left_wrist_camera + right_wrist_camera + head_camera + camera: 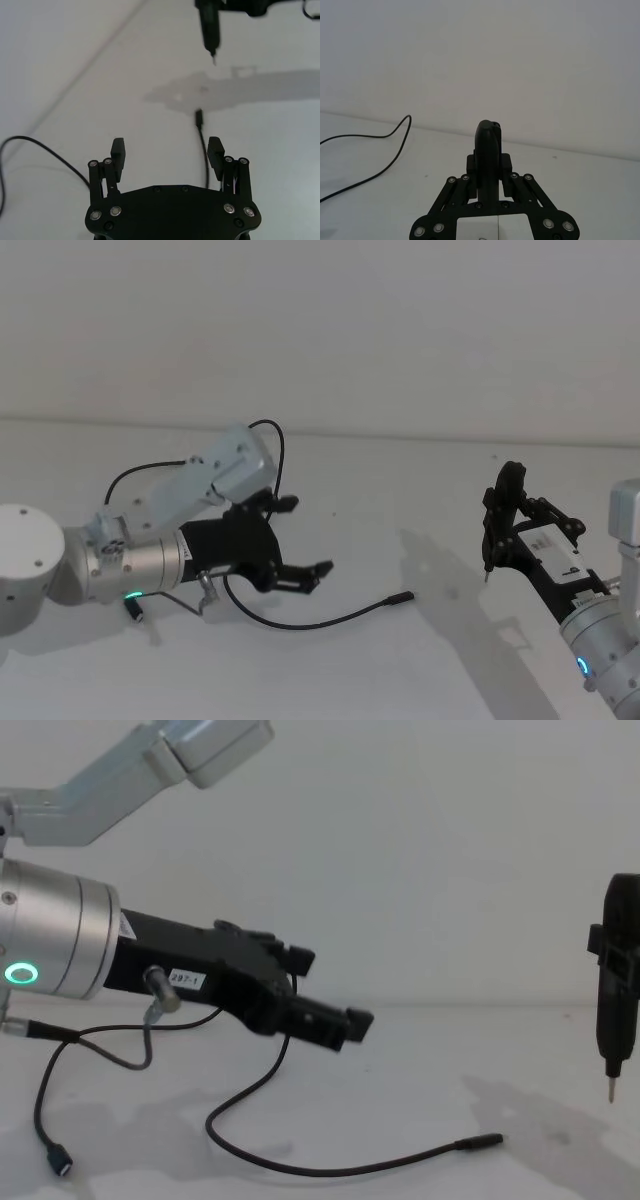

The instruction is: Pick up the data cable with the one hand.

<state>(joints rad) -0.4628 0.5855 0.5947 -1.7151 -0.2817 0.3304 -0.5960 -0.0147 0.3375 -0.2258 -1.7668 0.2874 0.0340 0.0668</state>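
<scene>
My left gripper (305, 537) hangs just above the white table (420, 490), jaws spread wide and empty. The data cable (330, 621) lies flat below it, its long axis running forward to the plug (400, 597). My right gripper (489, 167), clamped on a pointed tool (618, 1000), sits well apart, so the left is nearer.

The cable (340, 619) is running up under the left gripper (306, 536) from 6 o'clock, and its far end is showing beyond the jaws. In the chest view the tool (620, 970) is being cut off at the 3 o'clock edge. In the right wrist view the tool's own body is hiding its tip.
</scene>
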